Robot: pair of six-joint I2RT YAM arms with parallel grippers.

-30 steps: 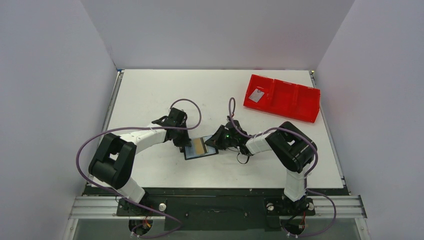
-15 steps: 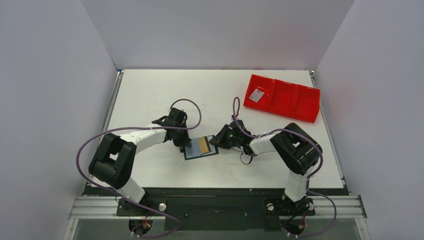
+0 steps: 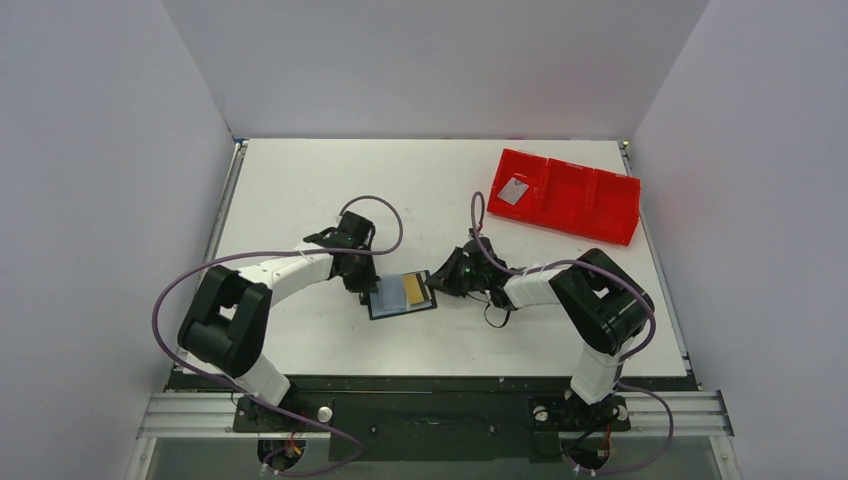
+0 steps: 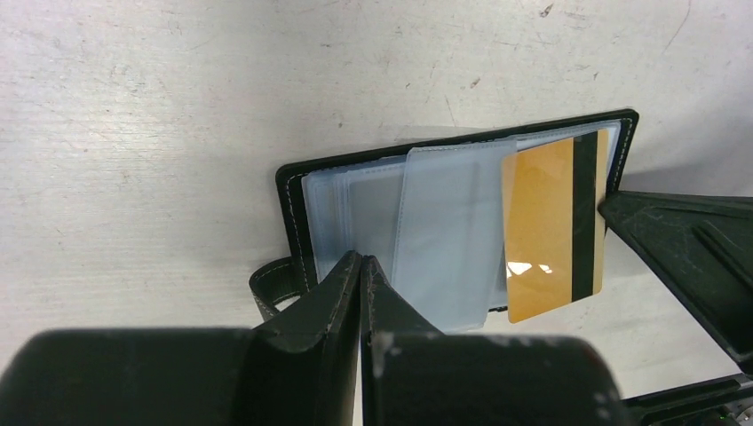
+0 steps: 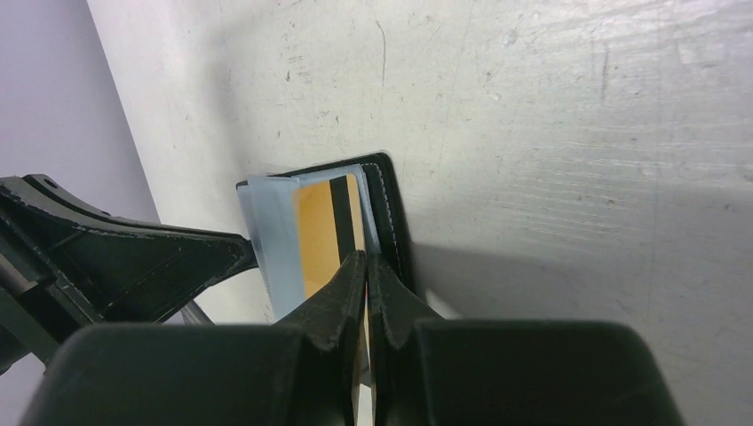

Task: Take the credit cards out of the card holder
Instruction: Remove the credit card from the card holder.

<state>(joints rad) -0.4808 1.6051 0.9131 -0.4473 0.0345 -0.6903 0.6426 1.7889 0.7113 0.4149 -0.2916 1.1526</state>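
The thin gold card (image 3: pixel 416 290) with a dark stripe has slid further out of its sleeve than it was a moment ago. The right arm's elbow has also swung out to the right. The right hand (image 3: pixel 438 282) has its two fingers pressed together, pinching the gold card by its right end (a bit of gold shows between the fingers in the right wrist view). The card pokes out of the clear bluish sleeves toward the right edge of the flat black card holder (image 3: pixel 388 302). It sits a little crooked.

The card holder lies open and flat on the white surface (image 3: pixel 300 180), in the middle, between the two arms. The left hand (image 3: pixel 366 288) is pressed together too, finger against finger. Its tips rest on the holder's left part, near the left edge.

Far off at the back right sits a red plastic tray (image 3: pixel 570 192) with three parts. A small silver-grey card (image 3: pixel 513 191) lies in its left part.
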